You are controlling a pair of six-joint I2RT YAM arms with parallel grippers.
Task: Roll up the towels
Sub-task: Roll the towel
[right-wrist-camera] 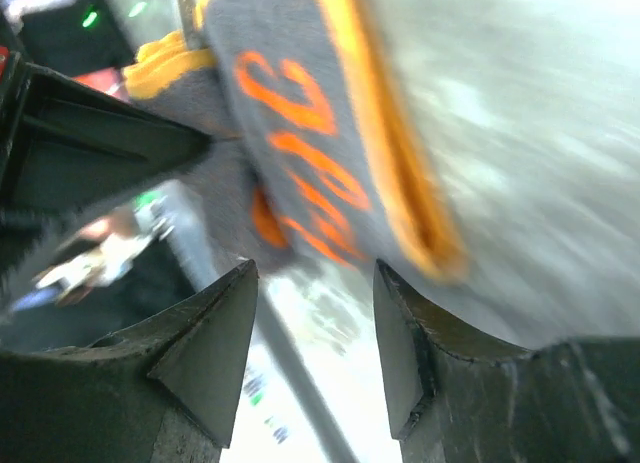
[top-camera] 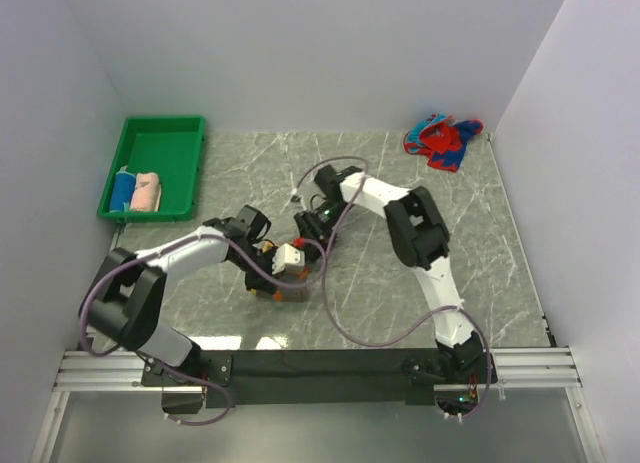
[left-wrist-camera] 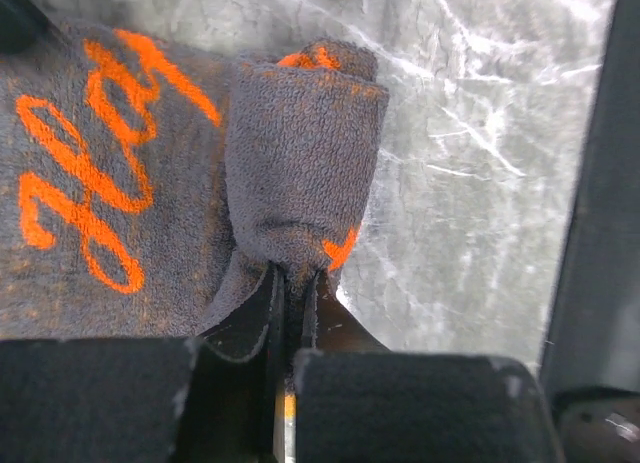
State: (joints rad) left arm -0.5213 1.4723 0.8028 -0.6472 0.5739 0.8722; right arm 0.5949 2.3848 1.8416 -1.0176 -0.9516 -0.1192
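The orange towel (top-camera: 280, 289), grey-faced with orange lettering and an orange border, lies on the marble table between the two arms. My left gripper (left-wrist-camera: 293, 283) is shut on a bunched, folded-over end of it (left-wrist-camera: 300, 163); the rest lies flat to the left. In the top view the left gripper (top-camera: 272, 273) is right at the towel. My right gripper (right-wrist-camera: 315, 313) is open with nothing between its fingers, hanging just off the towel (right-wrist-camera: 300, 133); the top view shows the right gripper (top-camera: 305, 225) behind the towel. A red-and-blue towel (top-camera: 443, 140) lies crumpled at the far right.
A green tray (top-camera: 160, 143) at the far left holds a blue rolled towel (top-camera: 122, 190) and a pale pink rolled towel (top-camera: 147, 191). White walls close in the table on three sides. The left arm's black gripper body (right-wrist-camera: 80, 153) shows close by in the right wrist view.
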